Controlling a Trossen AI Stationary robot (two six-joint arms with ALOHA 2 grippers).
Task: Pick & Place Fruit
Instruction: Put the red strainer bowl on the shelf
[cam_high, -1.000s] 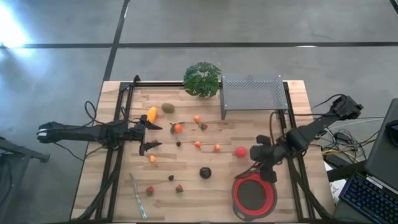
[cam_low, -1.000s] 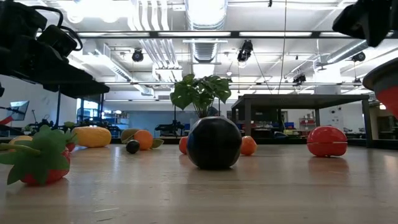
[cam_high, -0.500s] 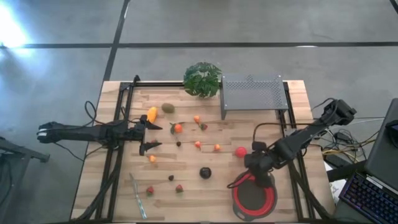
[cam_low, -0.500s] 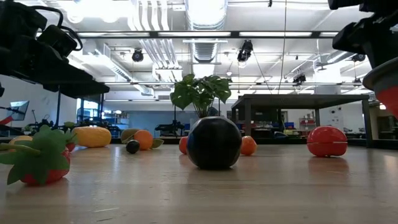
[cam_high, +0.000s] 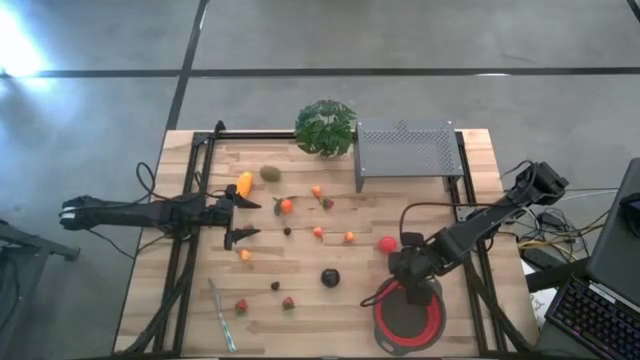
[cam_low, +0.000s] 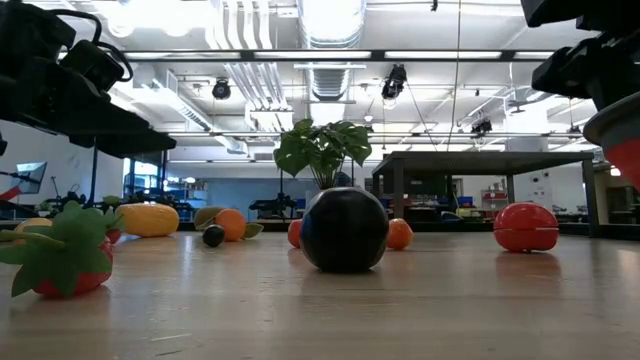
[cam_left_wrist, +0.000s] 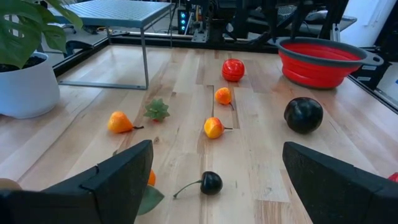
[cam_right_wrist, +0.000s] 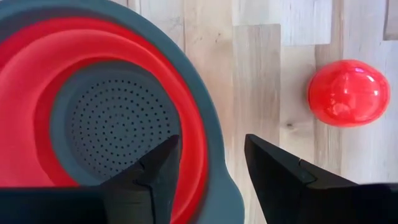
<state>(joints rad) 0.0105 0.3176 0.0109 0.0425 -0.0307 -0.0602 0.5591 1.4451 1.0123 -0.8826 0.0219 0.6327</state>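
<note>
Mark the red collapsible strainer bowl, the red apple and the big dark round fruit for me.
Red collapsible strainer bowl (cam_high: 383, 320), high view, left rim.
Red apple (cam_right_wrist: 347, 93), right wrist view, top centre.
Big dark round fruit (cam_low: 344, 229), low view, front centre.

Small toy fruit lies scattered mid-frame: red apple (cam_high: 387, 244) rightmost, dark ball (cam_high: 330, 278) below centre, yellow piece (cam_high: 244, 183) leftward, two strawberries (cam_high: 288, 302) lowest.

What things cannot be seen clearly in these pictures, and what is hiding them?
- Red colander: high view, the right gripper covers its far rim; low view cuts it at the picture's edge.
- Small dark fruit near the strawberries: high view, too small to name.
- Orange fruit: left wrist view, cut off by the left gripper's finger.
- Metal mesh rack: high view, it hides the table beneath.
</note>
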